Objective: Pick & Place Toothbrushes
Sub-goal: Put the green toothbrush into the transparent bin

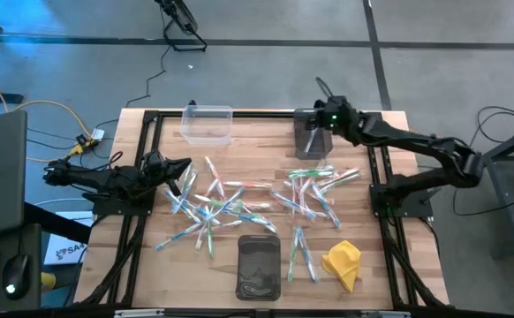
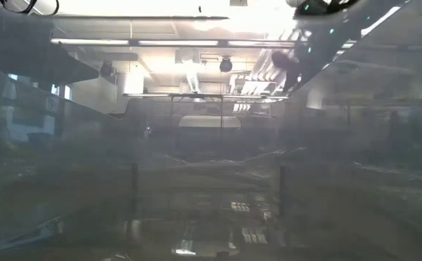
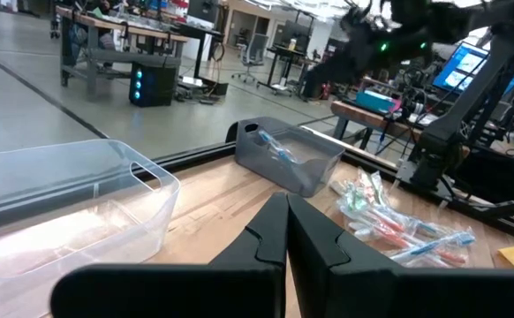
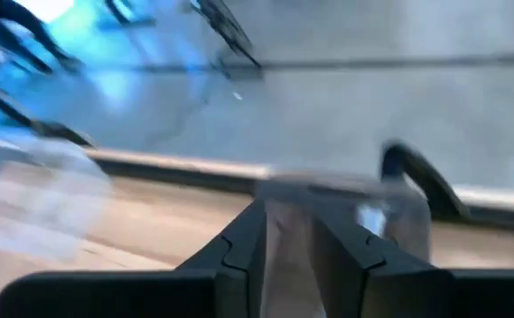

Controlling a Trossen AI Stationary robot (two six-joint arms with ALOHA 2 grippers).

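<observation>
Several white toothbrushes with green, blue or pink-red accents lie scattered on the wooden table, in a left heap (image 1: 211,205) and a right heap (image 1: 314,187). The right heap also shows in the left wrist view (image 3: 396,228). One toothbrush (image 3: 273,148) lies inside the grey bin (image 1: 311,139) at the far side. My right gripper (image 1: 317,122) hangs over that bin, its fingers a little apart (image 4: 288,243) with nothing between them. My left gripper (image 1: 183,171) is shut and empty (image 3: 285,231) at the left heap's left edge.
A clear bin (image 1: 207,124) stands at the far left of the grey bin and shows in the left wrist view (image 3: 71,208). A dark bin (image 1: 259,266) stands at the near edge, with a yellow cloth (image 1: 342,264) to its right. Bare wood lies between the heaps and the far bins.
</observation>
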